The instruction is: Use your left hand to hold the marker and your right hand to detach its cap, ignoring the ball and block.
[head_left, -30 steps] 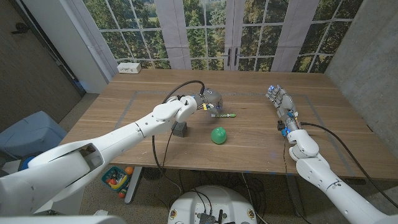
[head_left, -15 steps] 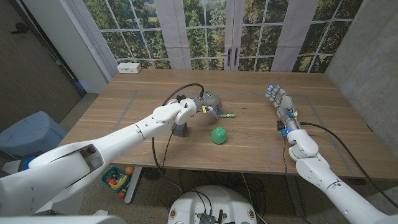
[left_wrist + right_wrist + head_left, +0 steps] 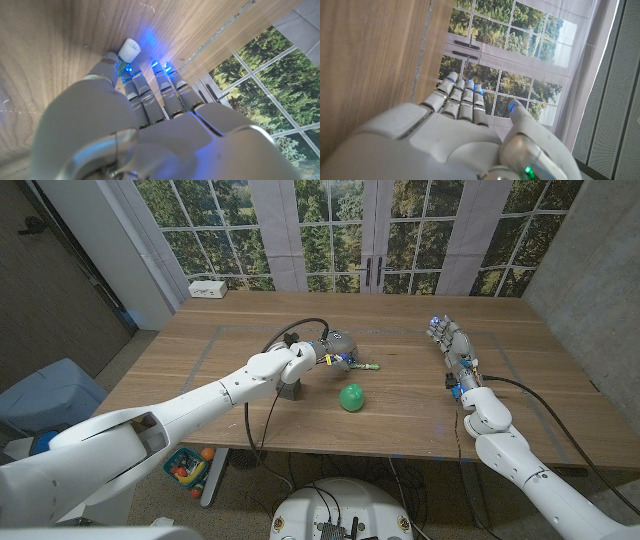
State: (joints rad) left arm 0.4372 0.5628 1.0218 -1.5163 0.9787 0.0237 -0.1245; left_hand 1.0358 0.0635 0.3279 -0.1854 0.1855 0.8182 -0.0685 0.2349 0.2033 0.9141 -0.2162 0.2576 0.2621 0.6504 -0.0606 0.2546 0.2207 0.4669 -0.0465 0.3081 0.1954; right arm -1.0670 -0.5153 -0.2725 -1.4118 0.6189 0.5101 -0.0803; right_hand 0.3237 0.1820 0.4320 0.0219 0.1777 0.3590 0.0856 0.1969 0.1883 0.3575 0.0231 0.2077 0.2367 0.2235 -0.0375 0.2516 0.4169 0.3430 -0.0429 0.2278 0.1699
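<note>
Gripping the marker [image 3: 357, 365] near its white end, the left hand [image 3: 335, 348] sits just left of the worktop's [image 3: 240, 330] middle, fingers [image 3: 137, 90] curled over the barrel; in the left wrist view the white tip pokes out beyond the knuckles, close above the wood. From that hand the marker runs out toward 3 o'clock, its long axis roughly left-to-right across the worktop, the free green end pointing at the right arm's side. That free end looks like the part the other hand must take, though which end carries the cap I cannot tell. A grey block [image 3: 290, 388] stands at 7 o'clock of the left hand, and a green ball [image 3: 351, 397] lies at 5 o'clock of it, near the marker but apart. The right hand [image 3: 452, 350] waits well off at 3 o'clock, released, fingers straight and holding nothing; it has the wider gap to close. Pale wood planks, taped outline; tall windows with trees behind.
</note>
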